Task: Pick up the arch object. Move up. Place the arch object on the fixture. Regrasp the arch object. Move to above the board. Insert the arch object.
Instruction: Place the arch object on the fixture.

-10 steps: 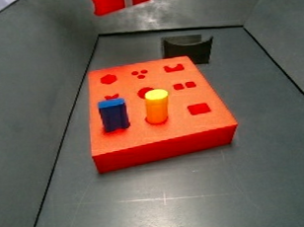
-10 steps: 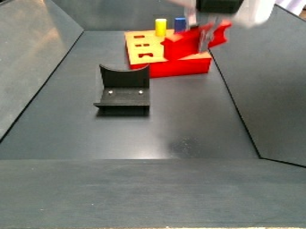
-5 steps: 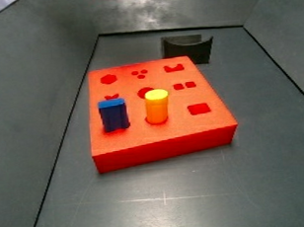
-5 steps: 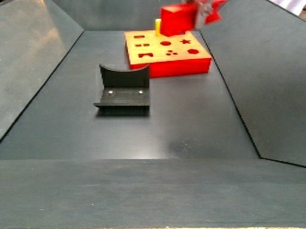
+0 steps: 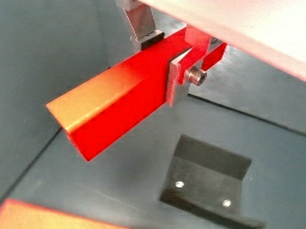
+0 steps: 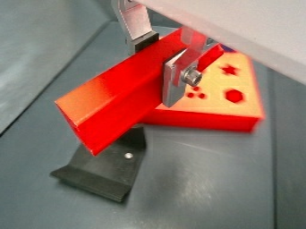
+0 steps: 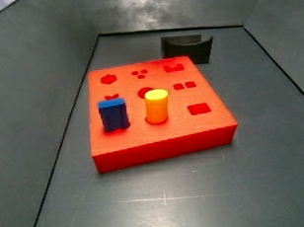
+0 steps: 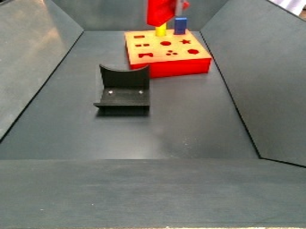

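The arch object (image 5: 120, 103) is gripped between the silver fingers (image 5: 178, 79) of the gripper (image 5: 164, 55) in both wrist views, its free end jutting well beyond them. It is held in the air, apart from the floor, above the fixture (image 6: 106, 168) and the board (image 6: 213, 103). A blue block (image 7: 113, 115) and a yellow-orange cylinder (image 7: 157, 106) are seen standing on the board.

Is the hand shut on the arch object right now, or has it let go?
Shut on it: in both wrist views the hand clamps the arch object between its fingers.
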### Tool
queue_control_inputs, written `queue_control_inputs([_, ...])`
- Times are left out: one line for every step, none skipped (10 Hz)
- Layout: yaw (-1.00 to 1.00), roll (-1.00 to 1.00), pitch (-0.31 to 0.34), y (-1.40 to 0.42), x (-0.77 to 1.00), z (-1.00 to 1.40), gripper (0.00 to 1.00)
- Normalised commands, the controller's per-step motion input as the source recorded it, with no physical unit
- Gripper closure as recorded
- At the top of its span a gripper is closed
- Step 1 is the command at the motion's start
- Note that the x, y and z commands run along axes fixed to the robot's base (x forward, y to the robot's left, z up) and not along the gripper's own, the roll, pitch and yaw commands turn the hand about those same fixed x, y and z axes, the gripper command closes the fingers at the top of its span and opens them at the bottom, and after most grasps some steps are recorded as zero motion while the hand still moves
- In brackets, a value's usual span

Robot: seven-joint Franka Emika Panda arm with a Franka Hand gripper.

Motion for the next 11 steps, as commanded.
queue_control_inputs([1.00,0.05,0.147,-0.03,0.70,0.04,1.00])
queue_control_inputs([1.00,0.05,0.158,-0.03,0.63,0.03,1.00])
queue_control_inputs([1.00,0.05,0.193,-0.02,0.49,0.02,1.00])
queue_control_inputs([1.00,0.06,0.237,-0.01,0.36,0.02,1.00])
queue_control_inputs([1.00,0.07,0.276,-0.01,0.26,0.01,1.00])
queue_control_inputs([0.76,0.07,0.252,-0.01,0.18,0.01,1.00])
queue_control_inputs([0.52,0.07,0.212,-0.01,0.09,0.02,1.00])
queue_control_inputs([-0.10,-1.00,0.005,-0.10,0.89,-0.44,1.00])
queue_control_inputs([-0.14,-1.00,-0.002,-0.08,0.87,-0.43,1.00])
queue_control_inputs([-0.15,-1.00,-0.010,0.00,0.84,-0.31,1.00])
queue_control_inputs([-0.15,-1.00,-0.006,0.01,0.77,-0.16,1.00])
